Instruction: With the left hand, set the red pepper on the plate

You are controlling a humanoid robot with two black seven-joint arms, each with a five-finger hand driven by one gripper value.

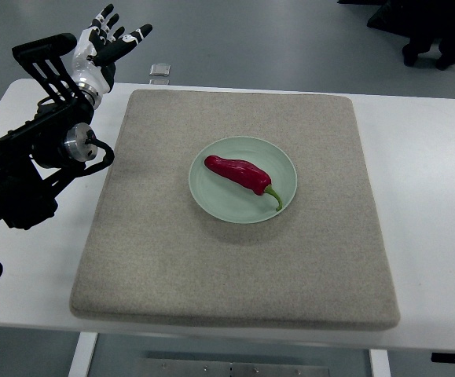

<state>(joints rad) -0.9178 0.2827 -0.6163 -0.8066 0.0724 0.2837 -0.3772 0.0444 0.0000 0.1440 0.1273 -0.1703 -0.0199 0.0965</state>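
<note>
A red pepper (239, 173) with a green stem lies across the pale green plate (215, 206), which sits near the middle of a grey mat (164, 259). My left hand (111, 41) is raised at the far left corner of the table, well away from the plate, with its fingers spread and nothing in them. The black left arm runs down the picture's left edge. The right arm does not show.
The mat covers most of a white table (423, 173). A small clear object (160, 71) rests at the table's far edge, beside the left hand. Dark chair legs (427, 39) stand on the floor at the top right.
</note>
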